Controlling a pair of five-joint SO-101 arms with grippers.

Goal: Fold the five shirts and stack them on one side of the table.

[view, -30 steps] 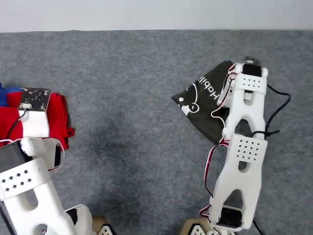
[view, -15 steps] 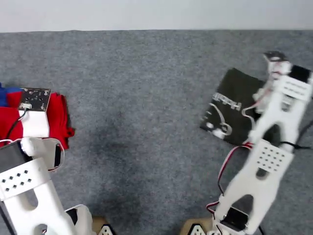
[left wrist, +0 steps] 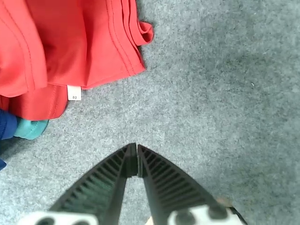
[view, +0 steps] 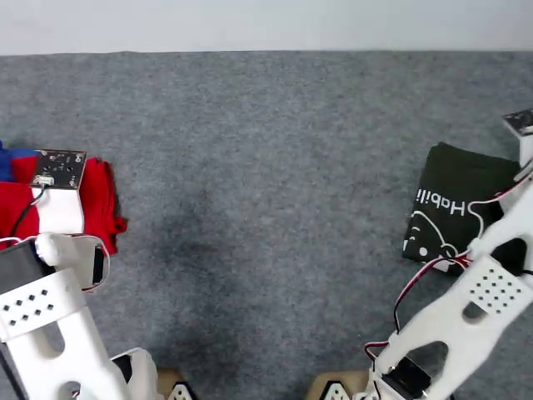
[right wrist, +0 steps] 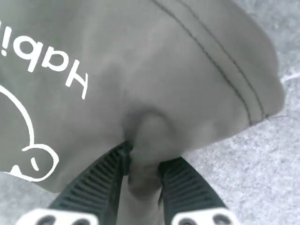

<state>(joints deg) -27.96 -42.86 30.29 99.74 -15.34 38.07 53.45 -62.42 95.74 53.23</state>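
Observation:
A folded dark shirt (view: 454,208) with white print lies at the table's right edge. My right gripper (right wrist: 142,161) is shut on a pinch of its cloth (right wrist: 140,117), and that white arm (view: 466,325) rises from the front edge to the shirt. At the far left a red shirt (view: 98,204) lies over blue cloth (view: 10,158). The red shirt (left wrist: 70,42) also shows in the left wrist view, with blue and teal cloth (left wrist: 14,129) beside it. My left gripper (left wrist: 137,161) is shut with nothing in it, hanging over bare carpet near the red shirt.
Grey felt (view: 250,167) covers the table up to a pale wall at the back. The left arm (view: 50,317) stands at the front left corner.
My right gripper has dragged the dark shirt from the table's middle right out to the right edge, turning it as it went. The left arm has kept still.

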